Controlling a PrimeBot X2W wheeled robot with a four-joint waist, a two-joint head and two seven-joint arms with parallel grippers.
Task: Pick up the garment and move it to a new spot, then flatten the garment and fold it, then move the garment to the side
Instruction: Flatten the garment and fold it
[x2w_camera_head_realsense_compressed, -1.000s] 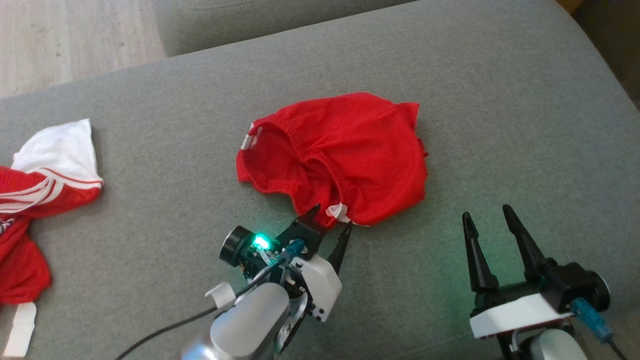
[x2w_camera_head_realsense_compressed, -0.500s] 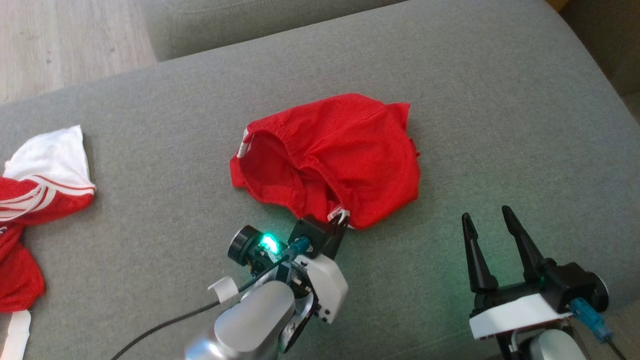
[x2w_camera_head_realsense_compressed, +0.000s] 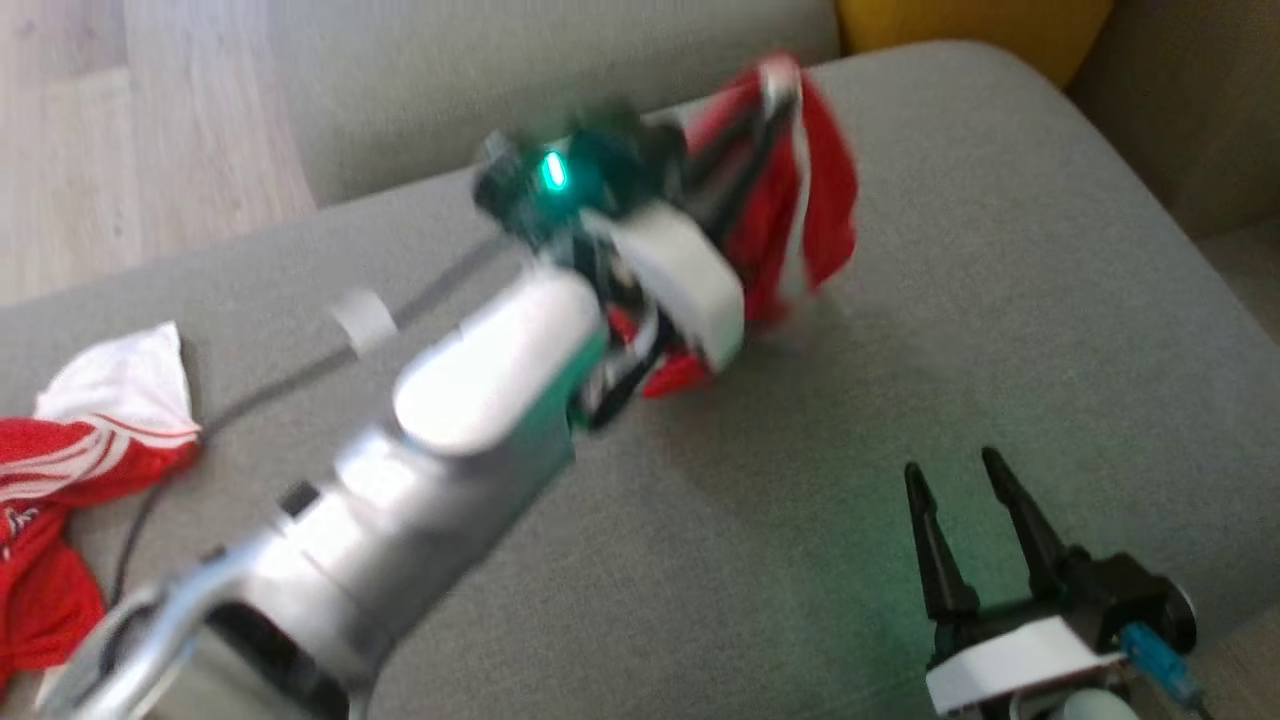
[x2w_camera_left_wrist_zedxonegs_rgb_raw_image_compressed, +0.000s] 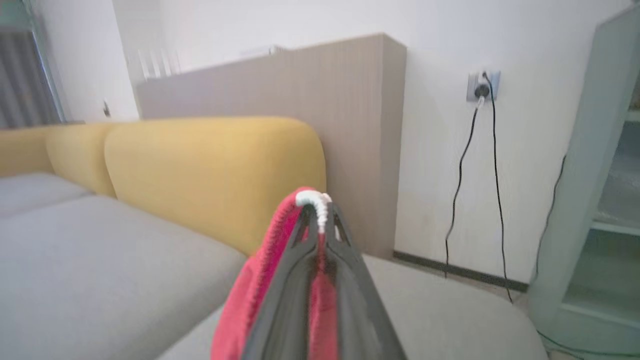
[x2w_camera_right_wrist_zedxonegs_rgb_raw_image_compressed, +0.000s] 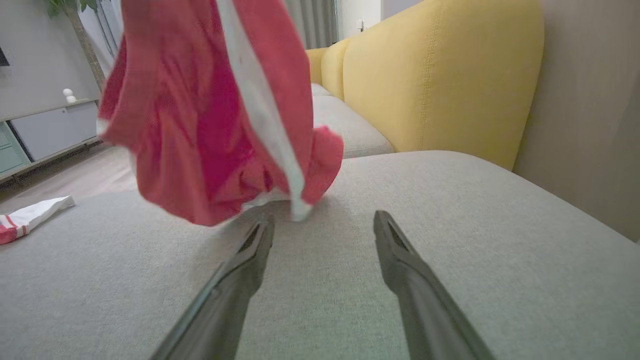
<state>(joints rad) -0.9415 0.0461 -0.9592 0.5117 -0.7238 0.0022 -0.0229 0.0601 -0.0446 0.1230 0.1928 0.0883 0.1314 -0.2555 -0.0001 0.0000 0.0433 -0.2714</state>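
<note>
Presently the red garment (x2w_camera_head_realsense_compressed: 810, 190) is held up over the far part of the grey sofa seat (x2w_camera_head_realsense_compressed: 1000, 320), close to its far edge. It is pinched by a white-trimmed edge between the left jaws, which are seen in the left wrist view to be shut tight on the cloth. The rest of the cloth hangs bunched below the grip. Its lowest fold is seen in the right wrist view at or just above the seat, and whether it touches cannot be told. The right jaws are spread wide and empty, low over the near right corner of the seat, well apart from the garment.

The step in hand is judged to be the carry to a new spot. Only a narrow bit of edge is pinched, so the cloth could be pulled free by a hard swing. The left arm (x2w_camera_head_realsense_compressed: 470, 380) is blurred in the head view, which suggests a brisk move, so a gentler one is advised. The garment should be lifted enough that the hanging end is not dragged into a tighter bundle.

The open middle of the seat is best chosen for the landing, well away from the second red and white garment (x2w_camera_head_realsense_compressed: 90, 440) at the left edge. The hanging end should be laid down first and the rest drawn out flat behind it, so that less flattening is needed. The grip should be let go only once the cloth is borne by the seat.
</note>
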